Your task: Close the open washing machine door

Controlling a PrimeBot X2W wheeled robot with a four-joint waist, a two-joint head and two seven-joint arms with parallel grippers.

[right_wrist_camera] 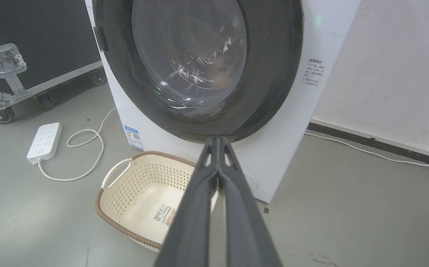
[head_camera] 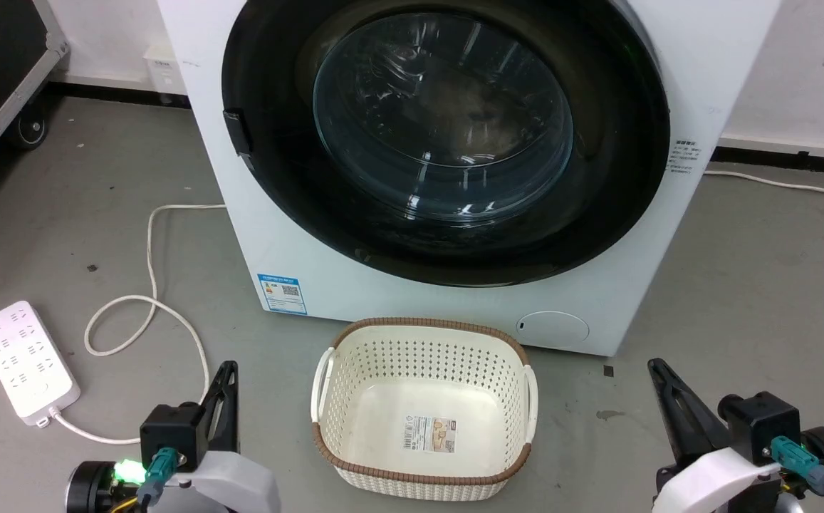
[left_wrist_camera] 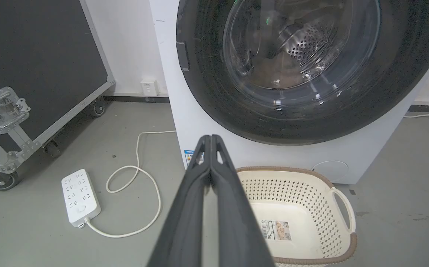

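- While I watch through the head camera, the washing machine door (head_camera: 444, 121) lies flat against the front of the washing machine (head_camera: 276, 242). Its black rim sits flush with the white panel wherever I can see it.
- A dark tab (head_camera: 237, 133) sits on the door's edge at the robot's left. Through the glass, the left wrist camera shows me the perforated steel drum (left_wrist_camera: 307, 44).
- Low on the machine's front I see a blue sticker (head_camera: 283, 293) to the left and a small round flap (head_camera: 553, 330) to the right.
- Just in front of the machine a cream perforated basket (head_camera: 426, 324) with a brown rim stands on the grey floor (head_camera: 739, 285), a paper label on its bottom.
- My left gripper (left_wrist_camera: 211, 138) is low at the left with its fingers clenched together on nothing. It is well apart from the door.
- My right gripper (right_wrist_camera: 218, 139) is low at the right, likewise clenched on nothing and clear of the door.
- Farther left, a white power strip (head_camera: 25, 362) lies on the floor with its cable (head_camera: 149, 285) looping toward the machine. Beyond it is a black flight case (left_wrist_camera: 32, 55) on castors.
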